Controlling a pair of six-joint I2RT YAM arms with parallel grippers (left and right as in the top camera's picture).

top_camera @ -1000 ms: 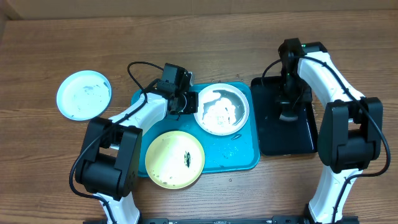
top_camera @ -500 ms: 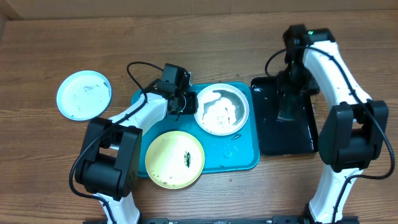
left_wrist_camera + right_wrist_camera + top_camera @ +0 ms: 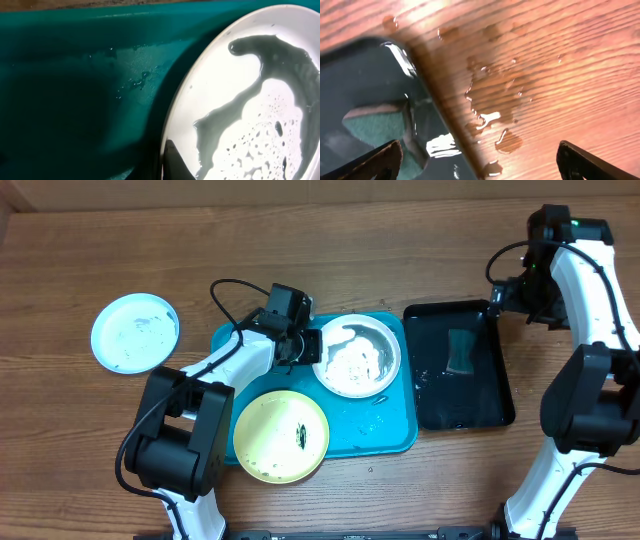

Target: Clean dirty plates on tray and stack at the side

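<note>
The right gripper (image 3: pixel 498 296) has swung off the black tray (image 3: pixel 482 398), wide and empty, while the left gripper (image 3: pixel 304 346), its grip unclear, sits at the rim of the light, stiff, soap-slick white plate (image 3: pixel 356 356), likely the best hold.

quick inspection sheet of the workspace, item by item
surface: wooden table, water puddles beside the black tray
job's things: foamy white plate in the blue tray; yellow plate overhanging its corner; pale plate on the table, apart
clutter: green sponge in the black tray
end effectors: left end effector at the white plate's rim, grip unclear; right end effector open, empty
cables: black cable looping by the left arm
surroundings: nothing seen
</note>
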